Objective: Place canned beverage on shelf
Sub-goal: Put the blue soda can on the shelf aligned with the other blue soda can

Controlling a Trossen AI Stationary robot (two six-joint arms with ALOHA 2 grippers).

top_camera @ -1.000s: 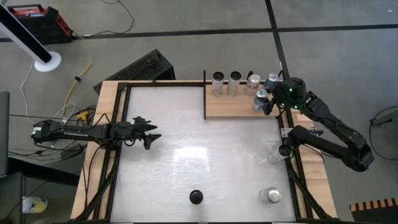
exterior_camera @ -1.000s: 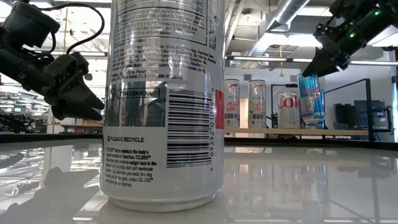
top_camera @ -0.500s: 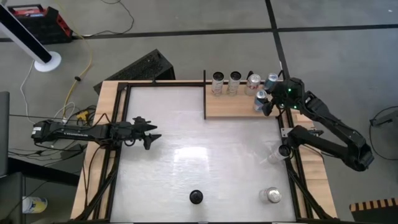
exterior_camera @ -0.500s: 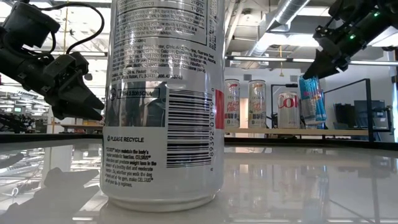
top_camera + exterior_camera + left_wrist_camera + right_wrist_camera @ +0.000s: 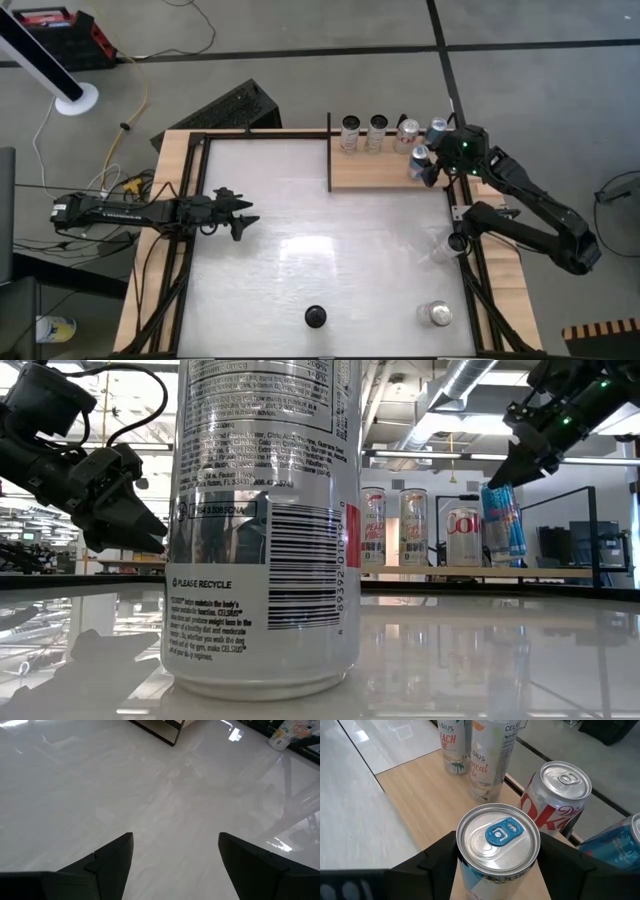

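A blue and white can (image 5: 498, 837) with a blue tab stands over the right end of the light-wood shelf (image 5: 375, 172), and my right gripper (image 5: 430, 163) is shut on it. In the low view the can (image 5: 501, 520) leans a little. Behind it along the shelf's far edge stand two tall pale cans (image 5: 487, 760), a red and silver cola can (image 5: 555, 795) and another blue can (image 5: 615, 845). My left gripper (image 5: 240, 217) hangs open over the table's left side, with only bare tabletop between its fingers (image 5: 112, 860). My right gripper pinches the can's upper wall (image 5: 462, 862), just under the rim, with one finger on each side. The fingers slant down from the table's right. The can leans slightly with its top up, its base at the shelf; whether it rests there I cannot tell.
A silver can (image 5: 438, 314) stands on the white tabletop (image 5: 300, 250) near the front right, and a small dark round object (image 5: 316, 317) sits near the front edge. A large silver can (image 5: 265, 530) fills the low view's foreground. A black rod frame (image 5: 329, 150) edges the shelf.
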